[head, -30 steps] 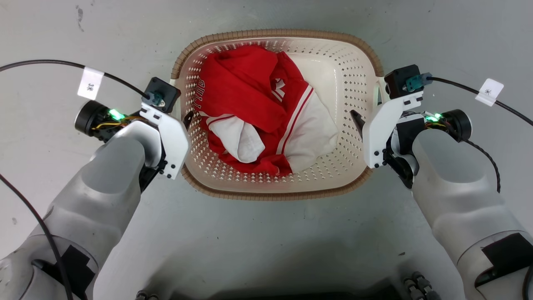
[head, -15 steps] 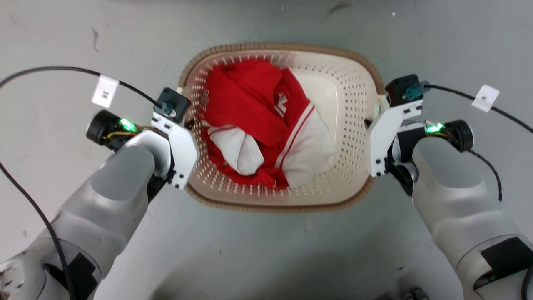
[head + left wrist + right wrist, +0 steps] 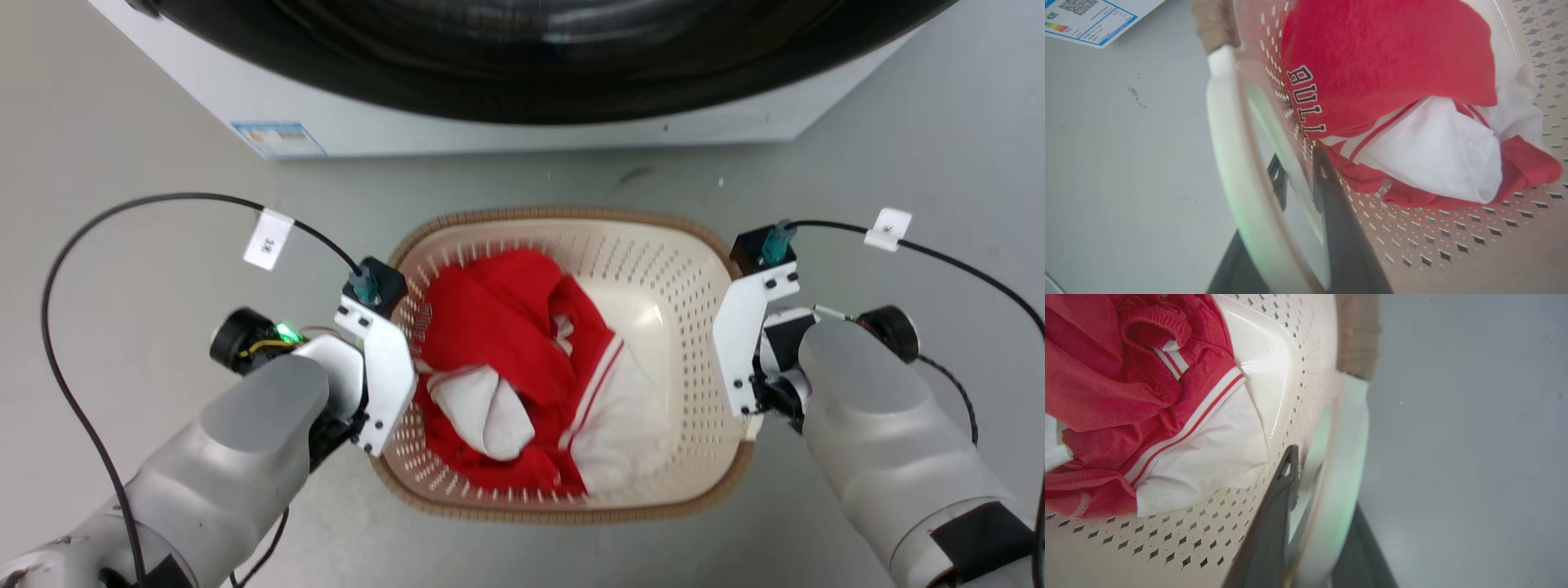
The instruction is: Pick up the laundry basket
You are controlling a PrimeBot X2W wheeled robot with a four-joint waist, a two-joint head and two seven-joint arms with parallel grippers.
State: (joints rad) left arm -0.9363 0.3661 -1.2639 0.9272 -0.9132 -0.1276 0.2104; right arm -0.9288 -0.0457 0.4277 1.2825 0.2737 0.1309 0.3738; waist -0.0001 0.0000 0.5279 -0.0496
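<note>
The laundry basket (image 3: pixel 563 216) is cream with perforated walls and a brown woven-look rim, and it hangs between my two arms. A red and white garment (image 3: pixel 506 351) lies crumpled inside. My left gripper (image 3: pixel 400 384) is shut on the white left handle (image 3: pixel 1229 155), with one dark finger inside the wall and one outside. My left gripper (image 3: pixel 1298 183) shows this clamp up close. My right gripper (image 3: pixel 739 371) is shut the same way on the white right handle (image 3: pixel 1351 428); my right gripper (image 3: pixel 1323 482) straddles it. White wrist brackets hide the fingertips in the head view.
A white washing machine (image 3: pixel 506 135) with a dark round door spans the top of the head view, just beyond the basket. It carries a blue-edged label (image 3: pixel 277 139). Grey floor (image 3: pixel 122 204) lies to both sides and in front. Black cables loop from both wrists.
The whole head picture has shifted, so the camera moved and the washing machine came into view. The right gripper's inner finger closed in against the basket wall. Both grippers stay at the handles.
</note>
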